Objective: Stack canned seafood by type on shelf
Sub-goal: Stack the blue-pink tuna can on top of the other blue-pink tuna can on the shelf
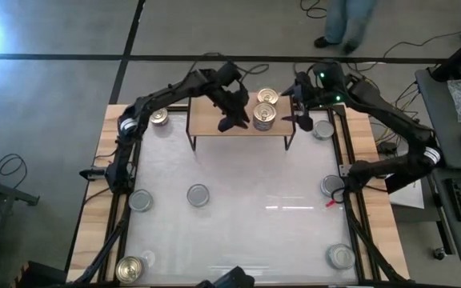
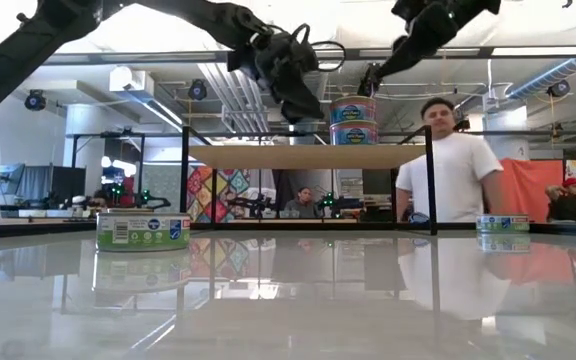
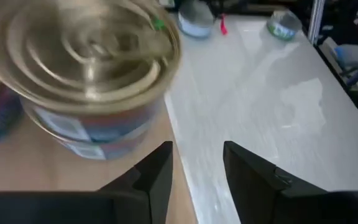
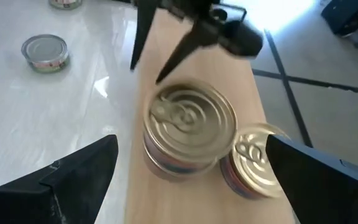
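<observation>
Two stacked gold-top tins point(image 1: 263, 116) on shelf point(image 1: 206, 122), just beside left hand point(image 1: 236, 122), fingers apart, empty.

Overhead, table-level and wrist views share the shelf point(image 1: 238, 120).

The shelf point(image 1: 214, 122) is standing at upper centre of the high view, on the table point(image 1: 246, 216). A two-tin stack point(image 1: 263, 115) is sitting on its right part, with a single tin point(image 1: 267, 97) just behind. The left gripper point(image 1: 234, 120) is hovering over the shelf just left of the stack; the right gripper point(image 1: 301, 118) is hanging at the shelf's right end. Loose tins point(image 1: 198, 194) are lying along the table's left, right and lower edges.
</observation>
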Available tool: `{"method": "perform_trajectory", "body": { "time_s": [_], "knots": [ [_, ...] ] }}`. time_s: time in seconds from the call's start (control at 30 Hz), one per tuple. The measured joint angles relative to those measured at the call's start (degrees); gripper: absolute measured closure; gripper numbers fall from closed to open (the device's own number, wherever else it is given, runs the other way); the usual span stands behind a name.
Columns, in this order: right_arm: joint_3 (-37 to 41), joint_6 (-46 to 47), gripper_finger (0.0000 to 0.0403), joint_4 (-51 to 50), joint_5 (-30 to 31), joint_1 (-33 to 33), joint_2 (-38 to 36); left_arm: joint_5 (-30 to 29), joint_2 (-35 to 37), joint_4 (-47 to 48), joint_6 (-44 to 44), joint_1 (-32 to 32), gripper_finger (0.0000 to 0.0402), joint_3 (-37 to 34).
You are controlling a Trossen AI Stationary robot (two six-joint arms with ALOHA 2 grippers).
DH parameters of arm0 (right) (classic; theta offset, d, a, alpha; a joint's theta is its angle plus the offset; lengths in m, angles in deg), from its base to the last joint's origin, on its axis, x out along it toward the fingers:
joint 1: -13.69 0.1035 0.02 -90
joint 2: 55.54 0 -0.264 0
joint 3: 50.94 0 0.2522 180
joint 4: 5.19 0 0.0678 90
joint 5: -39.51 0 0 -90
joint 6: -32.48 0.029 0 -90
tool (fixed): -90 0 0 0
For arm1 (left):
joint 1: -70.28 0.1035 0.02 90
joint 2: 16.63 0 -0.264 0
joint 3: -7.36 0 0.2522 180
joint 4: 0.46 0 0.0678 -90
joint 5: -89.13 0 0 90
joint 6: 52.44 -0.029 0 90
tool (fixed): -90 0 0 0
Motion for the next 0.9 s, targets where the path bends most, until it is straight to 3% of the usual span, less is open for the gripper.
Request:
{"method": "perform_trajectory", "body": {
  "time_s": [0.17, 0.47, 0.57, 0.7, 0.9],
  "knots": [
    [0.0, 3.07, 0.0003, 0.75, 4.89, 5.14, -1.02, -5.8, 6.44, -7.05, 1.69, 0.03, 0.0294, -8.89],
    [0.0, 10.41, 0.0003, 0.16, 12.91, 13.61, -1.82, -16.62, 18.27, -37.25, 7.57, -0.14, 0.0319, -31.96],
    [-0.6, 12.8, 0.0003, 0.03, 14.68, 17.01, -1.9, -17.65, 21.17, -36.77, 8.51, -0.6, 0.0323, -35.72],
    [-2.72, 14.02, 0.0003, 0.5, 14.71, 22.47, -1.26, -17.8, 31.02, -35.12, 10.25, -3.33, 0.0324, -39.35],
    [-3.74, 15.88, 0.0003, 5.25, 14.63, 32.44, -0.76, -18.74, 47.16, -28.94, 17.02, -13.27, 0.0324, -48.64]
  ]
}}
